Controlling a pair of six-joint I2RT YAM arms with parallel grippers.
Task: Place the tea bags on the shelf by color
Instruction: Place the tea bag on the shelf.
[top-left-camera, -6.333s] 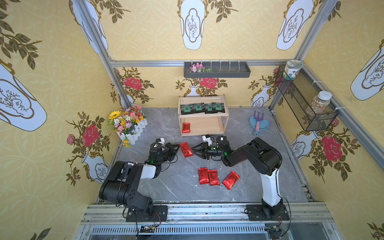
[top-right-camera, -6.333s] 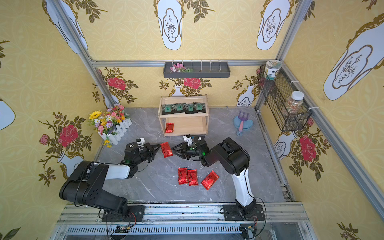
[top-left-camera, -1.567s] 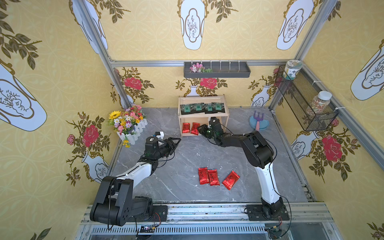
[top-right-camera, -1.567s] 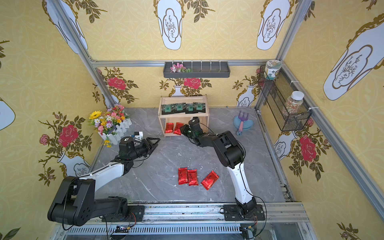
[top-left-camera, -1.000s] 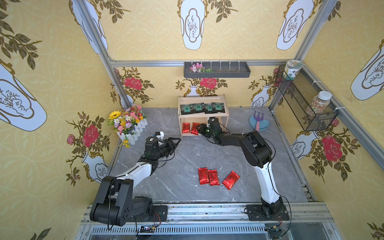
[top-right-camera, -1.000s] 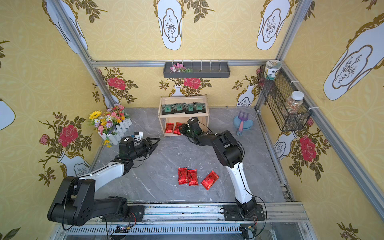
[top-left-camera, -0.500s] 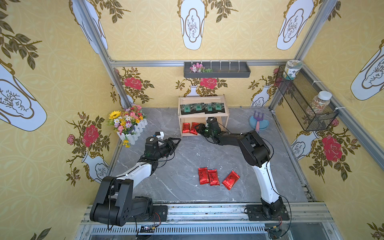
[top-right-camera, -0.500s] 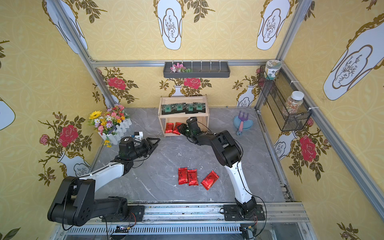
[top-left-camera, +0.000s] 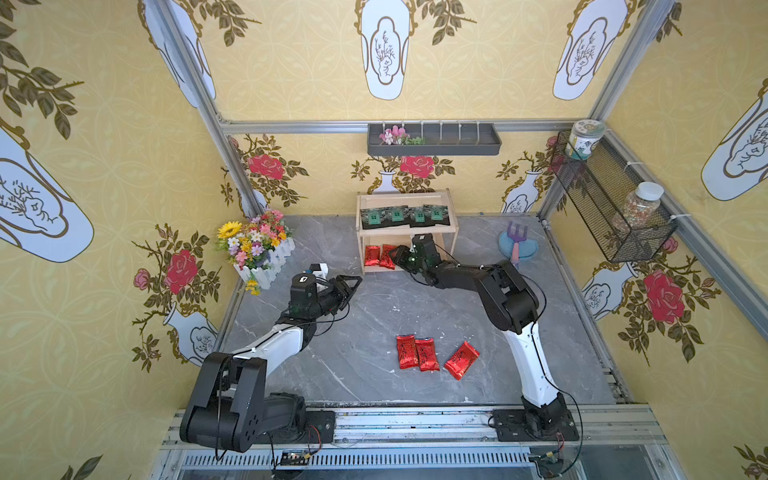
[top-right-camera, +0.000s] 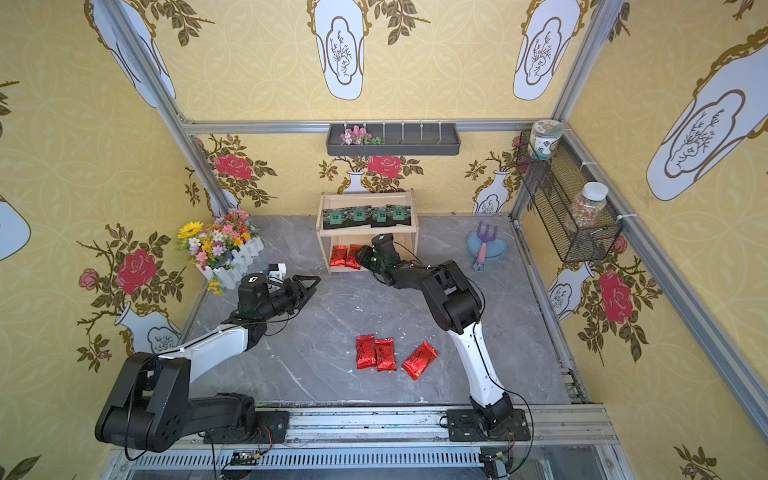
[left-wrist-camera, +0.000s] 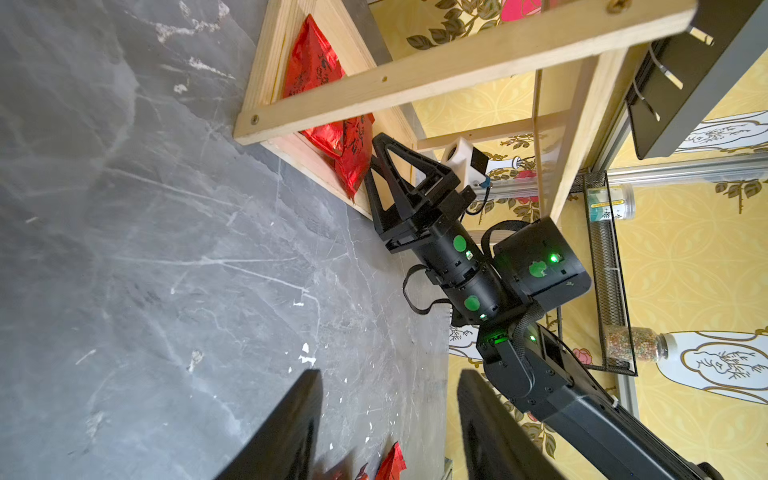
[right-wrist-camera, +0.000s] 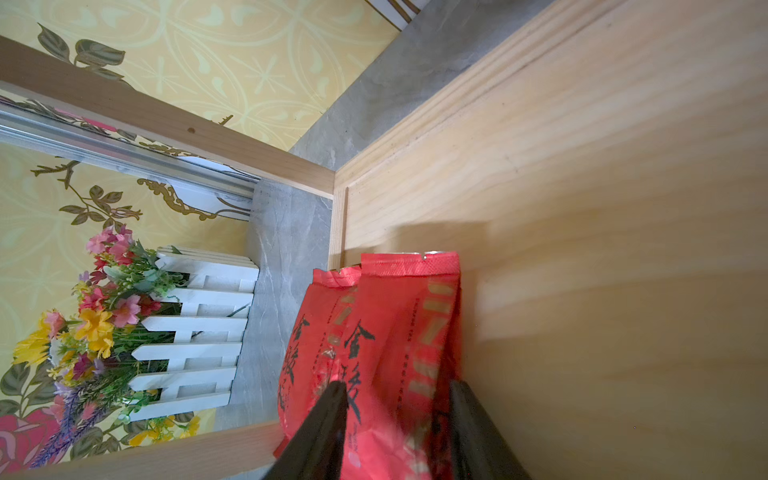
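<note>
- Top views: black bags (top-left-camera: 405, 216) filled the shelf's (top-left-camera: 403, 196) upper tier. Two red bags (top-left-camera: 376, 255) lay on its lower tier, and three loose bags (top-left-camera: 424, 353) on the tabletop (top-left-camera: 332, 353) well before it. The left hand (top-left-camera: 351, 286) hung apart and empty.
- Left wrist: the right hand (left-wrist-camera: 371, 156) sat at the lower tier's edge.
- Right wrist: its fingers (right-wrist-camera: 320, 432) straddled the second red bag; I cannot tell whether they gripped it. It was likely letting go, and should next fetch another. The writing began "金".
</note>
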